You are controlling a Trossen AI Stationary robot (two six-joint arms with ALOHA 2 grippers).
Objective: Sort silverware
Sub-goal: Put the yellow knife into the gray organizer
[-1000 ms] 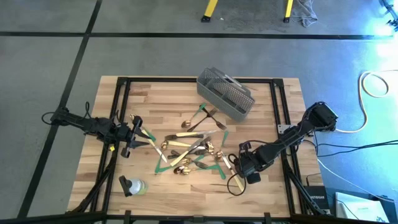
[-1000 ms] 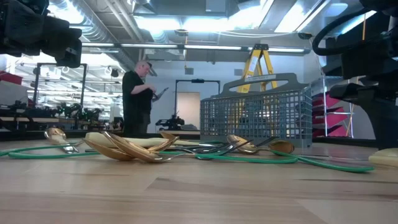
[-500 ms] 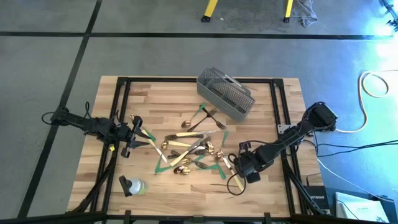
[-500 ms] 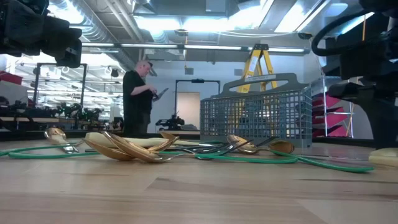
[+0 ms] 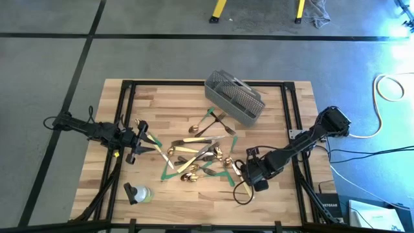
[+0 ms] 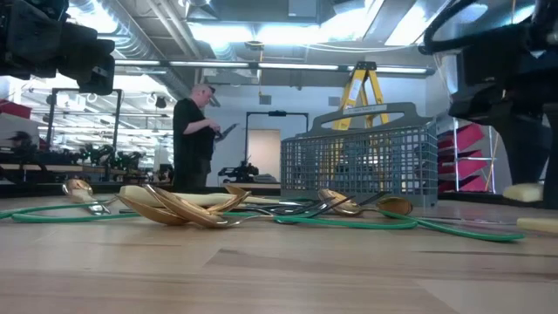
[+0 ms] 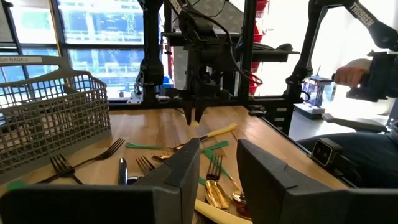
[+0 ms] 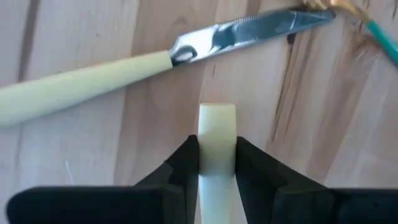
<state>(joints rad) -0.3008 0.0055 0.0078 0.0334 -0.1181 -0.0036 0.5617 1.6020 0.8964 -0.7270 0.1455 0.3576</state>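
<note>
Cream handle pinched, one knife coming out of the pile

Cream plastic is filling the gap between the right gripper (image 8: 216, 163) fingers: the jaws are clamped on the handle of a knife (image 8: 217, 134), gripped at the handle probably because it is the thickest, least slippery part. In the low view the knife's pale end (image 6: 526, 192) is hanging clear of the table (image 5: 155, 103), so it looks lifted rather than dragged. A second knife (image 8: 155, 62) is lying flat on the wood just beyond it, untouched.

Most of the silverware (image 5: 197, 155) is sitting in a loose tangle mid-table, gold spoons, dark forks and cream knives crossing one another among green-handled pieces. That overlap is likely why the arm is working the outer edge of the heap first. The grey mesh basket (image 5: 234, 98) is standing toward the far side, well apart from the right gripper (image 5: 249, 176), presumably as the destination.

The left gripper (image 5: 136, 144) is hovering at the pile's left edge, its fingers (image 7: 186, 171) slightly apart and holding nothing, seemingly waiting so the arms do not cross.
</note>
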